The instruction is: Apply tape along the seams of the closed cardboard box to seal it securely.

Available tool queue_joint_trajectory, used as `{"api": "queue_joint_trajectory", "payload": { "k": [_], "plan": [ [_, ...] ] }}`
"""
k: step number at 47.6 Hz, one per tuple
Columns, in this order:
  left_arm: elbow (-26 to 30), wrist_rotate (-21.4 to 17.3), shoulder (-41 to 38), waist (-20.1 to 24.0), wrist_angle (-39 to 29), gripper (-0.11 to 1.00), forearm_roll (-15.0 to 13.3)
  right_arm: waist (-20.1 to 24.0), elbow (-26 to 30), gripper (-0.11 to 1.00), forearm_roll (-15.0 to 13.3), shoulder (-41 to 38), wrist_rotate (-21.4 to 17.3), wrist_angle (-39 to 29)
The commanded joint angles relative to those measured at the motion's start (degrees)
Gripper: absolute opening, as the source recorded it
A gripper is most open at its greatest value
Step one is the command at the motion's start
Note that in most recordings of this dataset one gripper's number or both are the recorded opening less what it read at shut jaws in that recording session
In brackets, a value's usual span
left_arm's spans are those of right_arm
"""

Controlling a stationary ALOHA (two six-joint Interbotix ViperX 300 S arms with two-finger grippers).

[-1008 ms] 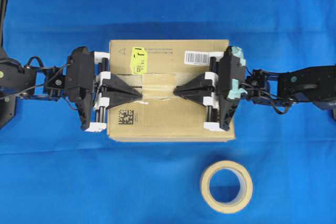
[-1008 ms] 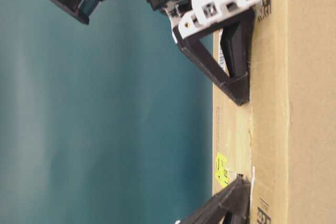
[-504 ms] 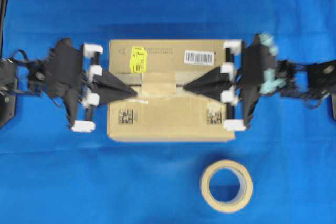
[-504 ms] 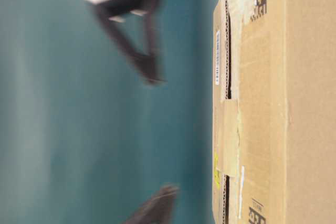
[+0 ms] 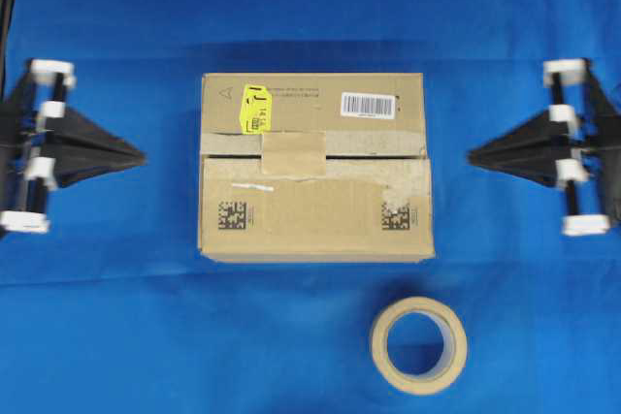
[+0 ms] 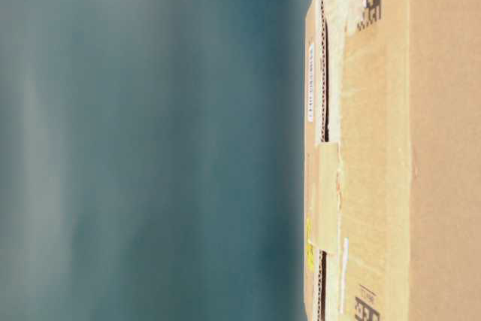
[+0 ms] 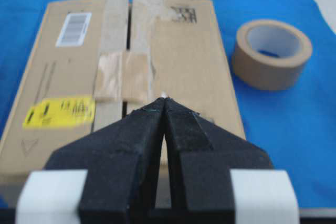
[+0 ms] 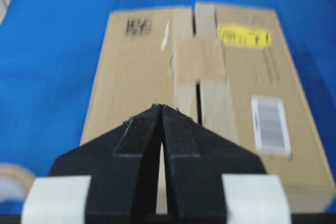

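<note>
The cardboard box sits mid-table with a yellow sticker and a white barcode label on its top. A short tan piece of tape lies stuck across the seam left of centre; it also shows as the tape, the tape and the tape. My left gripper is shut and empty, well off the box's left side. My right gripper is shut and empty too, off the right side. In the wrist views each gripper, left and right, points at the box from a distance.
A beige tape roll lies flat on the blue cloth in front of the box, right of centre, also seen as the roll. Pale torn tape remnants border the flap edges. Blue cloth surrounds the box on all sides.
Both grippers lifted off the box top and pulled far outward, left one leftward, right one rightward. The tape piece stays stuck over the seam. Box and roll have not moved.
</note>
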State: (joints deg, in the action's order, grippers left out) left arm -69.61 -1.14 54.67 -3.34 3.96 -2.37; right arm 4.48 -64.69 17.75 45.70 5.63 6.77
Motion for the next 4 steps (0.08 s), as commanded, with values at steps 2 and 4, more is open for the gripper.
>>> {"api": "queue_joint_trajectory", "payload": {
  "k": [2,4],
  "plan": [
    [-1.8,0.0,7.0,0.0,-3.9,0.01,0.2,0.1,-2.5,-0.02,-0.2,5.0,0.1,-1.9],
    [-2.5,-0.2,9.2,-0.1,-5.7,0.01,0.3,0.1,-3.7,-0.02,-0.2,6.5,0.1,-2.5]
  ]
}}
